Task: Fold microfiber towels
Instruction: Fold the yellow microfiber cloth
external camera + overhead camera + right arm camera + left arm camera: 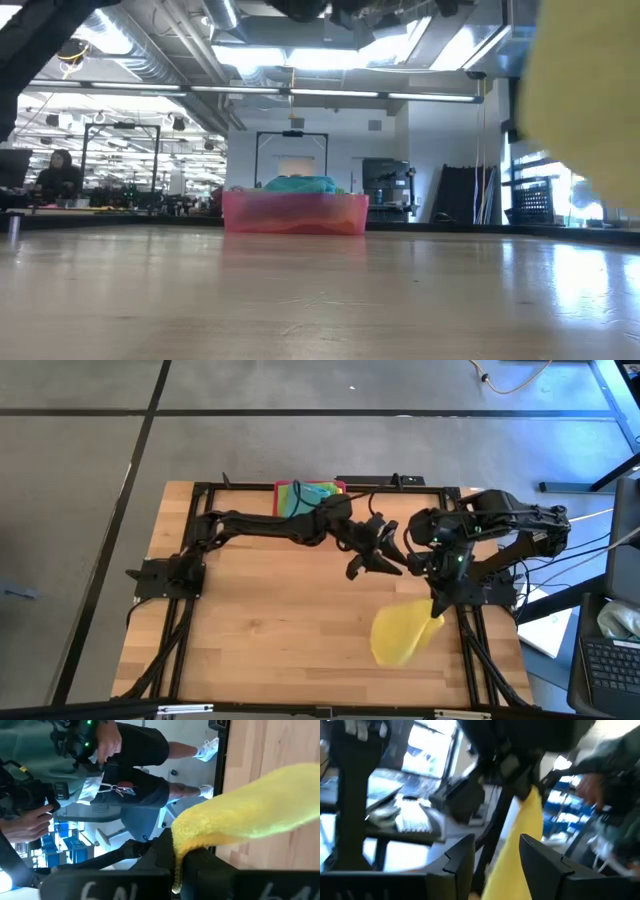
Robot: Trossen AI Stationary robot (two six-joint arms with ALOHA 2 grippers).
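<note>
We have the right gripper [437, 603] clamped on one corner of a soft yellow microfiber towel [400, 636], which hangs from the jaws and drapes toward the near right part of the light wooden table [270, 620], well away from the pink rectangular plastic tray [295, 214] at the table's far edge. In the right wrist view the yellow cloth [250, 815] bunches thickly where the fingers pinch it, and we judge it light, limp and slightly grippy, so it should not slip but will sag and fold on itself wherever it is unsupported. Our left gripper [372, 555] hovers between the tray and the hanging towel, its fingers [462, 857] standing apart with nothing between them, the yellow cloth [517, 850] showing just beyond them. We reckon the best second hold is a neighbouring free corner or the hanging edge near the first pinch, so that we can stretch the cloth flat between both grippers before laying it down. The tray holds the remaining cloths, with a teal one [300, 185] heaped on top and bright green [292, 500] beside it; how many lie there we cannot tell.
</note>
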